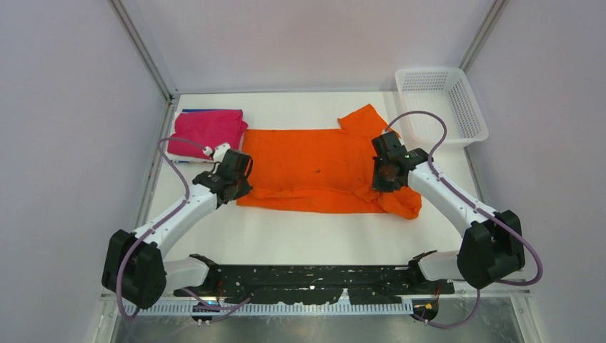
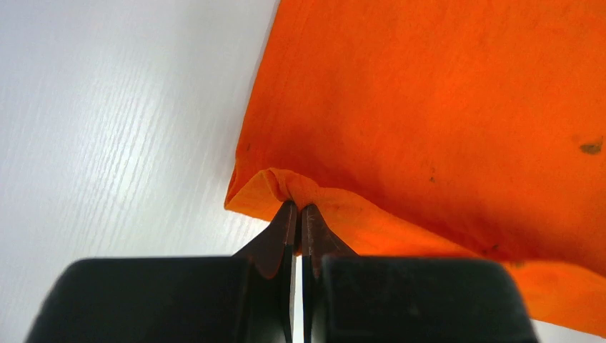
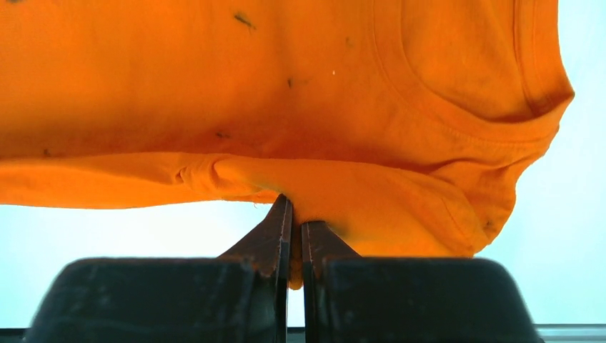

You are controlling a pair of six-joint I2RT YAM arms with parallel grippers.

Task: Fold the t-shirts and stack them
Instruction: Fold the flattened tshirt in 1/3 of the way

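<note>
The orange shirt [image 1: 314, 168] lies spread across the middle of the table [image 1: 307, 239], with its near edge doubled over in a narrow fold. The left claw [image 2: 296, 211] is closed on the shirt's near left corner, where a small pucker of cloth is pinched between its tips. The right claw [image 3: 293, 207] is closed on the near edge at the other end, and orange cloth shows between its tips. In the right wrist view the collar lies just right of that grip.

One sleeve sticks out at the far right, pointing toward the far side of the table. The basket stands in the far right corner, apart from the cloth. The other sleeve lies at the near right, just beside the right claw. A few small dark specks mark the orange cloth.

At the far left sits the pink shirt [image 1: 207, 130], folded and near the orange one's left edge — I cannot tell whether they touch. A thin strip of the blue shirt [image 1: 196, 111] shows along its far edge.
</note>
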